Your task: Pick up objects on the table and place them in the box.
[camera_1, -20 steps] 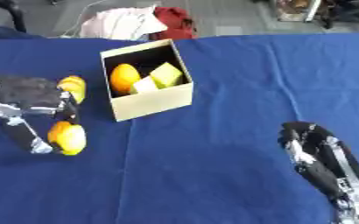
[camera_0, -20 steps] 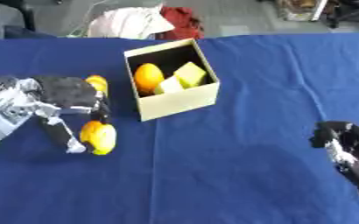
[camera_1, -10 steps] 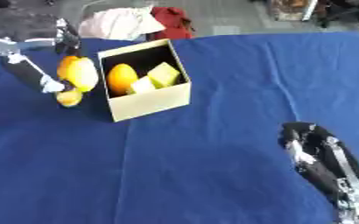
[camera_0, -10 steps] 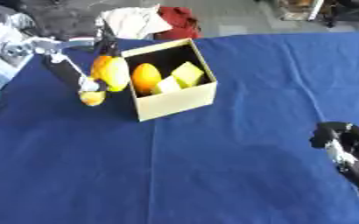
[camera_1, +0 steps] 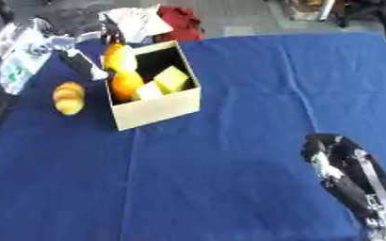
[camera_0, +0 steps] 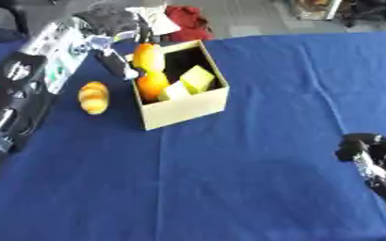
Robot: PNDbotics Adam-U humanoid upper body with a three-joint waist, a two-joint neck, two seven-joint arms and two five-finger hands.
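A blue cloth covers my worktop (camera_0: 254, 155), with clutter blurred beyond its far edge. The cardboard box (camera_0: 180, 96) sits upper left and already holds an orange (camera_0: 153, 84) and pale yellow-green blocks (camera_0: 196, 77). My left robot hand (camera_0: 118, 56) hovers at the box's far-left corner, fingers around a yellow-orange fruit (camera_0: 146, 55) just over the opening. A lumpy orange-yellow item (camera_0: 93, 97) lies on the cloth beside the box, not yet picked. My right robot hand (camera_1: 332, 153) idles lower right; I can't tell its finger state.
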